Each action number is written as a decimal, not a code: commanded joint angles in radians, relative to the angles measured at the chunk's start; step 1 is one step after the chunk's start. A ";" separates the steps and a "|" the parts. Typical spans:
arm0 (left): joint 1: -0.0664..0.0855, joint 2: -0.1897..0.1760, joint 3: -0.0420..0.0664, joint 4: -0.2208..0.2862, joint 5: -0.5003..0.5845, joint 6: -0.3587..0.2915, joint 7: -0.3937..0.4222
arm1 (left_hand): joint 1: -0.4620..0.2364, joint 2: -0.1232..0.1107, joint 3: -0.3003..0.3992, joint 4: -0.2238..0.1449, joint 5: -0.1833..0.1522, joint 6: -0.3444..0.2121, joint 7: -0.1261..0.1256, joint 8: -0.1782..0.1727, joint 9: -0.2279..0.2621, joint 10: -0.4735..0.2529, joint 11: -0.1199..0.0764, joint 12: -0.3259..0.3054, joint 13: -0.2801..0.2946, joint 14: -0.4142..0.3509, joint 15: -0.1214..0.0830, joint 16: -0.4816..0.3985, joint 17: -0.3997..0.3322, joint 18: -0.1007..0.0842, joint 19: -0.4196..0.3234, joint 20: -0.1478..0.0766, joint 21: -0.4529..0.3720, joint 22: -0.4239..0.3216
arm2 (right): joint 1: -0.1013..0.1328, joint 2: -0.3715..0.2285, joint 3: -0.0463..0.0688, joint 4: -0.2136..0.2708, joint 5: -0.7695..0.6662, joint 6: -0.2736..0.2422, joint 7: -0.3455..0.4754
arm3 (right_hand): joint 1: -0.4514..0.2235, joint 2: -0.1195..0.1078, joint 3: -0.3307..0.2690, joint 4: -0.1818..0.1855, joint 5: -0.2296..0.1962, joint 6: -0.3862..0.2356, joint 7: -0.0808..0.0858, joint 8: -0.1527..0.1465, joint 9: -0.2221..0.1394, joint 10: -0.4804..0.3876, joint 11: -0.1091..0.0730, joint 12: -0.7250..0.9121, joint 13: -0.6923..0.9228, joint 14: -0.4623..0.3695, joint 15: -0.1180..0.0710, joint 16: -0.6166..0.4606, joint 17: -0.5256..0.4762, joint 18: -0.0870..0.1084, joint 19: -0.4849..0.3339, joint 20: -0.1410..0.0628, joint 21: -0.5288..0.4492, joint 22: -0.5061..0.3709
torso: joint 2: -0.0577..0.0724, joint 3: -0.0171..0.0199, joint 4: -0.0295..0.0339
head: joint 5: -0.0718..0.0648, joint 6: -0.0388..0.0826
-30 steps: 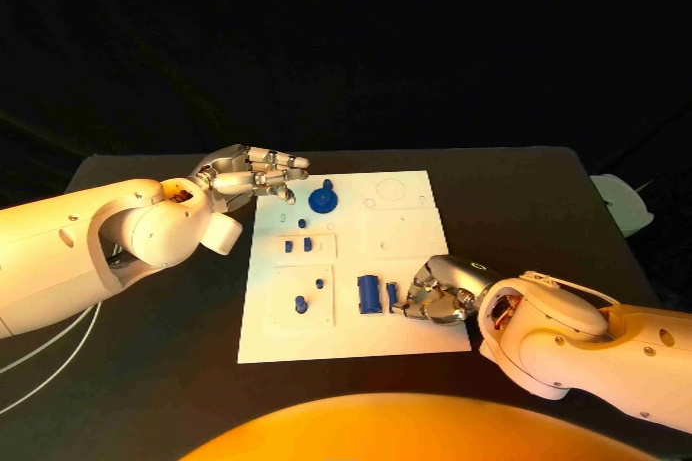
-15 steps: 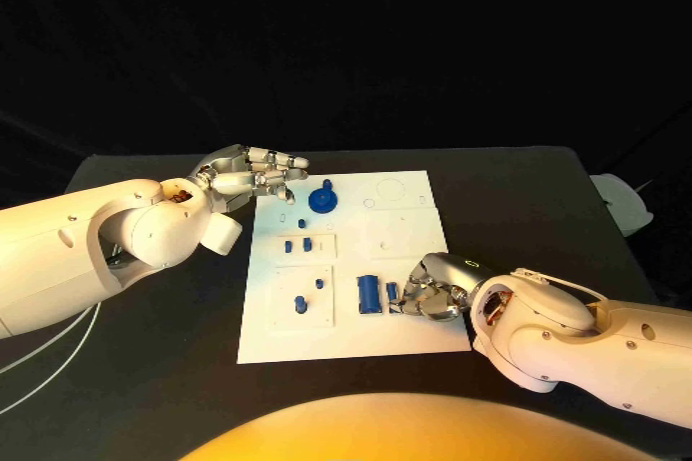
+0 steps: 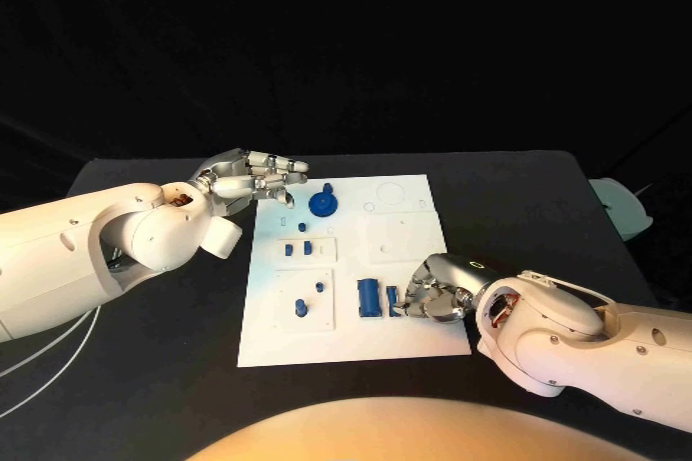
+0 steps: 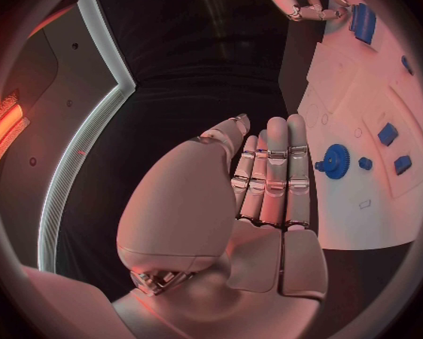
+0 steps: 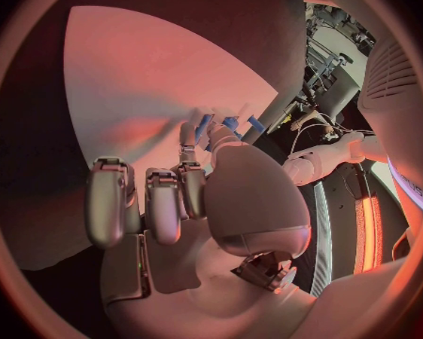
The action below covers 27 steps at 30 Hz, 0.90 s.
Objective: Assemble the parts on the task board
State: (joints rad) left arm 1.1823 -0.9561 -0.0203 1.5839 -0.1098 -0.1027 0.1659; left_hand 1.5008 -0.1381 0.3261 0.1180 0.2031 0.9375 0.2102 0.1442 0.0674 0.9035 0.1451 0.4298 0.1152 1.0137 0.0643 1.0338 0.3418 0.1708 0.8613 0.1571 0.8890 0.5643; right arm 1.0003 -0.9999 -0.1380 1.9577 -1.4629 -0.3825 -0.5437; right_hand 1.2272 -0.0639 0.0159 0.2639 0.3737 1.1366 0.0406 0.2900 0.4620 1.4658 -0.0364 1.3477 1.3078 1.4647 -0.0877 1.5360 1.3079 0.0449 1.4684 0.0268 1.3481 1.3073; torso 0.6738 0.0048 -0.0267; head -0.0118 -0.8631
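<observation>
- The head view looks steeply down from above the near edge of the matte black table (image 3: 159,381), taking in the whole flat white rectangular task board (image 3: 411,336) and both arms from a fair distance.
- The left wrist view sits right behind the silver many-fingered left hand (image 4: 268,181), close in, facing across the same white board (image 4: 362,211) towards the right hand.
- The right wrist view rides tight behind the silver many-fingered right hand (image 5: 174,196), looking down onto the board (image 5: 136,90) at very short range.
- All three share the board; head and left wrist views both catch the round toothed blue gear (image 3: 323,203) (image 4: 336,160).
</observation>
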 commanded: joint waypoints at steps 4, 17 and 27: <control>0.000 0.007 -0.003 -0.012 0.020 0.015 0.023 | -0.018 0.001 -0.003 -0.002 -0.001 -0.009 -0.001 0.008 0.001 -0.010 0.000 0.007 0.001 -0.005 0.005 -0.005 -0.002 0.013 -0.003 0.005 -0.007 -0.003 | 0.050 -0.017 0.003 -0.029 0.280 -0.119 0.294 | 0.030 0.011 -0.015 -0.003 0.024 -0.063 0.023 -0.034 -0.013 -0.061 0.025 -0.150 0.033 0.052 0.013 -0.081 0.034 0.034 -0.045 0.006 -0.206 0.153 | -0.009 -0.0051 0.0011 | -0.003 0.013; -0.008 0.054 -0.015 -0.093 0.083 -0.016 0.102 | -0.048 0.004 0.011 0.027 0.000 0.015 -0.019 0.033 0.000 0.054 -0.005 -0.040 -0.045 -0.102 0.029 -0.373 -0.162 0.006 -0.108 0.054 -0.255 -0.151 | 0.157 0.068 0.005 -0.371 1.036 -0.003 0.756 | 0.243 0.034 0.051 -0.078 -0.167 -0.176 0.115 -0.132 -0.094 -0.430 0.111 -0.978 -0.641 -0.301 0.110 -0.924 -0.788 0.136 -0.444 0.095 -1.095 -0.242 | -0.057 -0.0285 0.0042 | -0.016 0.057; -0.029 0.151 -0.017 -0.235 0.186 -0.105 0.190 | -0.068 0.013 -0.071 0.036 0.001 0.009 -0.036 -0.062 -0.002 0.092 0.049 -0.308 -0.053 -0.137 0.102 -0.864 -0.278 -0.017 -0.168 0.135 -0.677 -0.431 | 0.179 0.232 0.017 -0.687 1.240 0.081 0.884 | 0.246 0.013 0.119 -0.074 -0.213 -0.138 0.137 -0.224 -0.206 -0.364 0.159 -1.215 -1.042 -0.359 0.179 -1.316 -1.024 0.139 -0.528 0.179 -1.288 -0.497 | -0.096 -0.0382 0.0170 | -0.025 0.096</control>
State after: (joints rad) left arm 1.1547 -0.8161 -0.0382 1.3637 0.0050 -0.1514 0.2826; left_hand 1.4315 -0.1327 0.2657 0.1553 0.2031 0.9456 0.1826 0.0896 0.0666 0.9978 0.1837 0.1349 0.0627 0.8786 0.1640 0.1906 0.0650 0.1689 0.6955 0.2915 0.2319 0.1469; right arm 1.1779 -0.7812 -0.1224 1.2968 -0.3492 -0.3676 0.2460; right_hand 1.4864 -0.0510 0.1307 0.1912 0.1648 0.9934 0.1786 0.0724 0.2636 1.0976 0.1203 0.1445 0.2893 1.1055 0.0857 0.2400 0.2994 0.1696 0.9411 0.2007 0.0657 0.8294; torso 0.5939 -0.0308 -0.0151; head -0.0350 -0.7781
